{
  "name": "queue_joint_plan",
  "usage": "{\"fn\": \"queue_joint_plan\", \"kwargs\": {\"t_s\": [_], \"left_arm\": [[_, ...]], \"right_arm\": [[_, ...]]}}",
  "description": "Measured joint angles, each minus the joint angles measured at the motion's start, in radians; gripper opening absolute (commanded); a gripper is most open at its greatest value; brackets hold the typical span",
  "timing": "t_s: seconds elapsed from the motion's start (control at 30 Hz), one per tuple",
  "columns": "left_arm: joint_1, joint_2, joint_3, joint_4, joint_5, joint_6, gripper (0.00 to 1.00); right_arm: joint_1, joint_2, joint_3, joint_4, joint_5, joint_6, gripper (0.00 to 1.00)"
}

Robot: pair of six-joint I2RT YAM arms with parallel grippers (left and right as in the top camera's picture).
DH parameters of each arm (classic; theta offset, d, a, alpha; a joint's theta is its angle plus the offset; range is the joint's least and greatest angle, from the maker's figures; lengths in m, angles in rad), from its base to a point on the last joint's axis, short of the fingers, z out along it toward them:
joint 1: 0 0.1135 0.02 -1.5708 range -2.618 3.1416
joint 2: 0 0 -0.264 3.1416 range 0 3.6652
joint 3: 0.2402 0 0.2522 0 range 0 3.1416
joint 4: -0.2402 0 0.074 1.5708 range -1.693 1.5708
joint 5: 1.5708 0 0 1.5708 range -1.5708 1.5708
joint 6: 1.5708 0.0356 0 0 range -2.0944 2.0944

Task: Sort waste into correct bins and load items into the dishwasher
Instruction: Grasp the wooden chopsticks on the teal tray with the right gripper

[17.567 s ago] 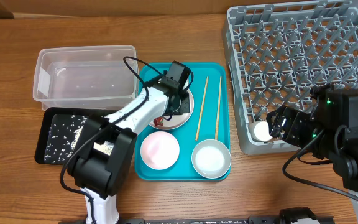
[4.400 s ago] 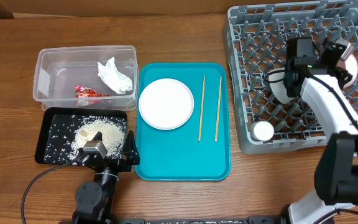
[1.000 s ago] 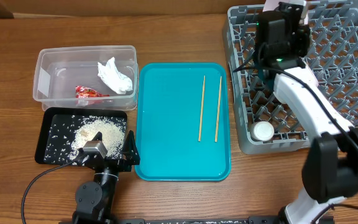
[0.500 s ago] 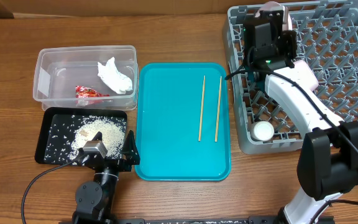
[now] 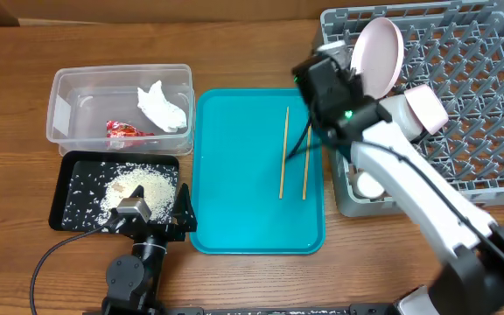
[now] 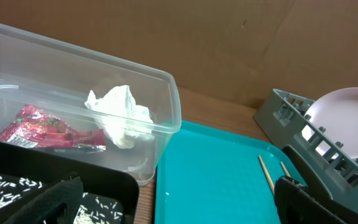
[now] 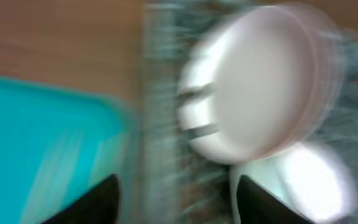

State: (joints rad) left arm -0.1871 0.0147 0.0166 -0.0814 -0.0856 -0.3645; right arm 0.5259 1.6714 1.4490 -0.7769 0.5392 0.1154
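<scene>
Step in hand: the chopsticks (image 5: 283, 153) are judged to be next for loading, since nothing else is lying on the teal tray (image 5: 234, 201).
Right gripper (image 5: 307, 74): it is being held over the seam between the teal tray and the dishwasher rack (image 5: 488, 131), with the chopsticks at its 7 o'clock.
Right fingers: they are appearing spread with nothing between them, though the wrist view is badly blurred.
Left gripper (image 5: 151, 219): it is being kept at 6 o'clock of the black tray (image 5: 64, 206), with its fingers wide and empty.
Chopsticks: both are lying flat on the tray's right half, running 12 to 6, near each other but apart.
Rack: a pale plate (image 5: 376, 54) is standing on edge at its 10 o'clock corner, with bowls (image 5: 414, 109) just beside it.
Waste: the napkin (image 5: 163, 105) and red packet (image 5: 122, 129) are lying in the clear tub (image 5: 77, 92), and the rice (image 5: 134, 185) is lying in the black tray, so sorting is judged done.
Method advised: the fingers are to be turned across the sticks' length, lowered at mid-length, and closed so that both sticks are being gathered together.
Risk: thin sticks are likely to be rolled aside or pinched singly, so a slow, level descent is being recommended.
</scene>
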Motion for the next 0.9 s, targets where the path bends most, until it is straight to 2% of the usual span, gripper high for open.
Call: {"fn": "queue_joint_plan", "kwargs": {"t_s": [0.03,0.17,0.37,0.43,0.5,0.57,0.67,0.9], "left_arm": [[0.0,0.0,0.0,0.0,0.0,0.0,1.0],[0.0,0.0,0.0,0.0,0.0,0.0,1.0],[0.0,0.0,0.0,0.0,0.0,0.0,1.0],[0.0,0.0,0.0,0.0,0.0,0.0,1.0],[0.0,0.0,0.0,0.0,0.0,0.0,1.0],[0.0,0.0,0.0,0.0,0.0,0.0,1.0],[0.0,0.0,0.0,0.0,0.0,0.0,1.0],[0.0,0.0,0.0,0.0,0.0,0.0,1.0]], "right_arm": [[0.028,-0.031,0.006,-0.035,-0.132,0.046,0.55],[0.053,-0.032,0.002,-0.122,-0.401,0.158,0.55],[0.064,0.114,-0.072,-0.133,-0.525,0.253,0.54],[0.064,0.169,-0.088,-0.123,-0.537,0.271,0.48],[0.064,0.216,-0.095,-0.11,-0.542,0.282,0.38],[0.064,0.265,-0.096,-0.098,-0.55,0.288,0.37],[0.064,0.34,-0.095,-0.089,-0.555,0.297,0.04],[0.064,0.349,-0.071,-0.147,-0.557,0.302,0.04]]}}
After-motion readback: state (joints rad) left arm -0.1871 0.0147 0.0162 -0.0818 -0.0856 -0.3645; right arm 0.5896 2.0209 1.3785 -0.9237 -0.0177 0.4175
